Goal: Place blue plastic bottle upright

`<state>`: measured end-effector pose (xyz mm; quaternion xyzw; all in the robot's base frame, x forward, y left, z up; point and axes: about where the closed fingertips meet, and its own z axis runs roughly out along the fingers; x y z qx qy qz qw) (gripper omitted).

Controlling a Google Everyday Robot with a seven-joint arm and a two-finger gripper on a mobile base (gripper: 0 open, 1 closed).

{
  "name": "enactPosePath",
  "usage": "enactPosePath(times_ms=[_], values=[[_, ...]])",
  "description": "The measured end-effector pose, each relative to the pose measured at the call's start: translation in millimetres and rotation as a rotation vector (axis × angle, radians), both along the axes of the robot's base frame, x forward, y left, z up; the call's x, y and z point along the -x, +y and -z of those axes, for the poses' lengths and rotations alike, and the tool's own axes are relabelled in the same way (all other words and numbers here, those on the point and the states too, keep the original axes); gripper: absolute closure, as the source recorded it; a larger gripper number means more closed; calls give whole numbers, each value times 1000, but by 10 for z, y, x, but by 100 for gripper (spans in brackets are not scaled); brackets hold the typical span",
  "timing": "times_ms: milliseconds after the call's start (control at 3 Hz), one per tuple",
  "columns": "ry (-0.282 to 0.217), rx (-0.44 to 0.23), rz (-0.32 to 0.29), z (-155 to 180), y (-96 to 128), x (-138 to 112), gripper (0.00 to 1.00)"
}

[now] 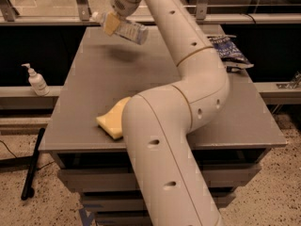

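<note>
Clear blue plastic bottle (132,32) hangs tilted over the table's (94,79) far left, pinched tight in my gripper (113,23). My arm (197,79) hides half the sponge (112,122).

A sponge (112,121) lay left of centre on the table (94,88). A dark bag (229,52) lay at upper right. A pump bottle (36,81) stood at far left, off the table.

The white arm (188,46) rises from the near edge, bends at a thick elbow over the right half of the counter (84,93), then reaches back and left. Its end effector (112,22) hangs above the far left corner, fingers clamped around the bottle (132,31), held tilted in the air.
</note>
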<state>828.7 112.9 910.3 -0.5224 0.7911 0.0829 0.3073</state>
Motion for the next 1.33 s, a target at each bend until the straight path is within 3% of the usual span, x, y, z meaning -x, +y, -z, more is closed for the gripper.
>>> enactPosePath(times_ms=[667,1000,1333], values=[[-15,-172,145,-467,-766,55,100],[-71,-252,201,-877,-1133,271,100],[-150,-339,235,-1367,-1402,664,100]])
